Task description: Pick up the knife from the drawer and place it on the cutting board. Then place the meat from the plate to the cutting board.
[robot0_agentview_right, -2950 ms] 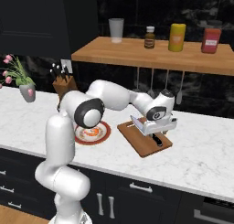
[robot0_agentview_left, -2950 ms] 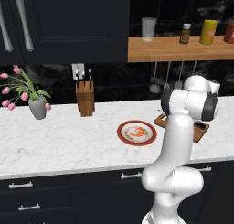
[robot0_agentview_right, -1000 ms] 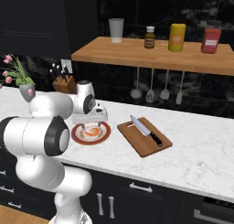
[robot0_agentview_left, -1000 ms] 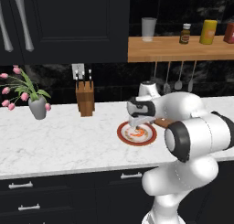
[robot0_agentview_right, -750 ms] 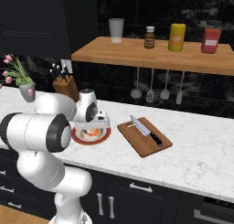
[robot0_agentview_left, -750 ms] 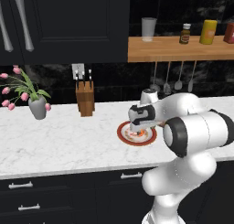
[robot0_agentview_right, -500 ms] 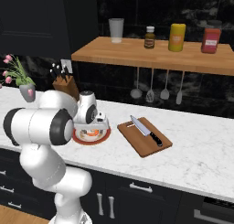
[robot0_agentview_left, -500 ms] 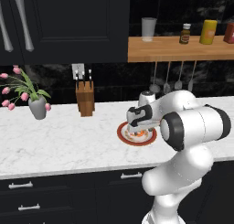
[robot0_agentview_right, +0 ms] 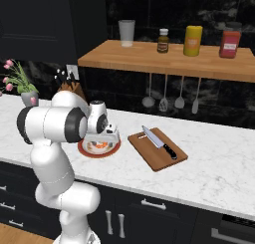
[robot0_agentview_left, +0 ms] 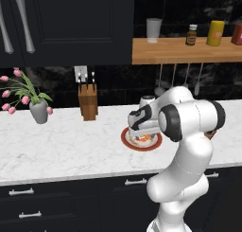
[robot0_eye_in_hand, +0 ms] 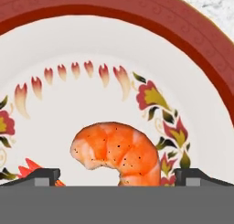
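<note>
I am lowering my gripper (robot0_eye_in_hand: 117, 177) onto the plate (robot0_eye_in_hand: 201, 67), having swung across from the cutting board (robot0_agentview_right: 158, 151) moments ago. My fingers are standing wide, holding nothing, with the meat (robot0_eye_in_hand: 118, 153) lying between them on the cream centre. Farther along the worktop (robot0_agentview_right: 214, 163), the knife (robot0_agentview_right: 159, 142) is already resting on the board, so the second transfer is what remains.
</note>
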